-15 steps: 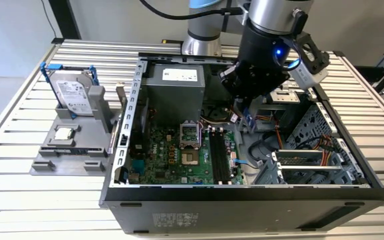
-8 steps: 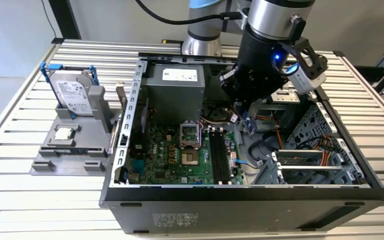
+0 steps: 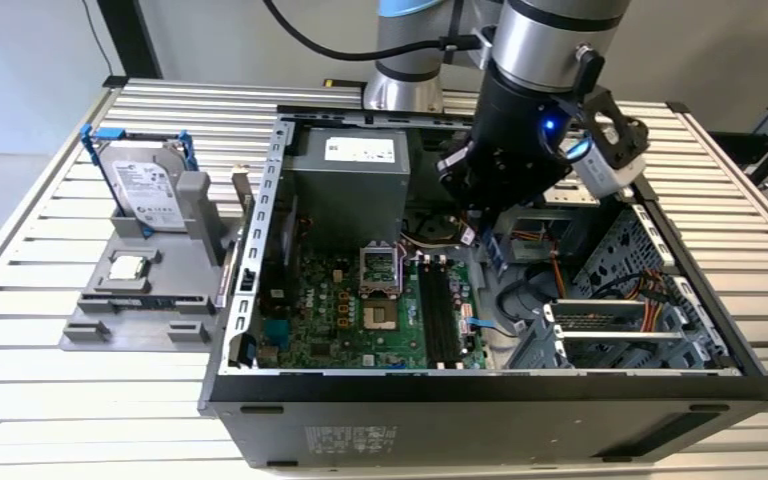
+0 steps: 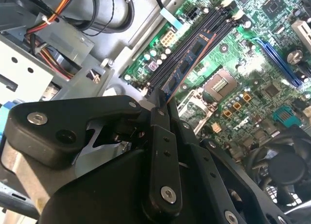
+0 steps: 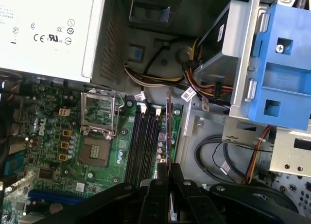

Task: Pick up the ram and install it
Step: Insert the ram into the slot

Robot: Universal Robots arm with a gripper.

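My gripper (image 3: pixel 471 228) hangs inside the open computer case, above the motherboard (image 3: pixel 357 320). Its black fingers (image 4: pixel 160 118) are shut on one end of the ram (image 4: pixel 188 61), a thin stick with dark chips and a copper-coloured edge. In the first wrist view the ram (image 5: pixel 168 129) shows edge-on, running out from the gripper (image 5: pixel 168 174) along the black memory slots (image 5: pixel 143 136). It lies in line with the slots (image 4: pixel 210 25) on their outer side. I cannot tell whether it touches a slot. In the exterior view the slots (image 3: pixel 438 310) sit below and in front of the gripper.
A grey power supply (image 3: pixel 344 170) fills the case's back left corner. The processor socket (image 5: pixel 98 131) lies beside the slots. A blue-railed drive cage (image 5: pixel 279 63) and cable bundles (image 5: pixel 160 80) crowd the other side. Outside the case, a hard drive (image 3: pixel 144 190) and processor chip (image 3: pixel 127 267) rest on a grey stand (image 3: pixel 144 310).
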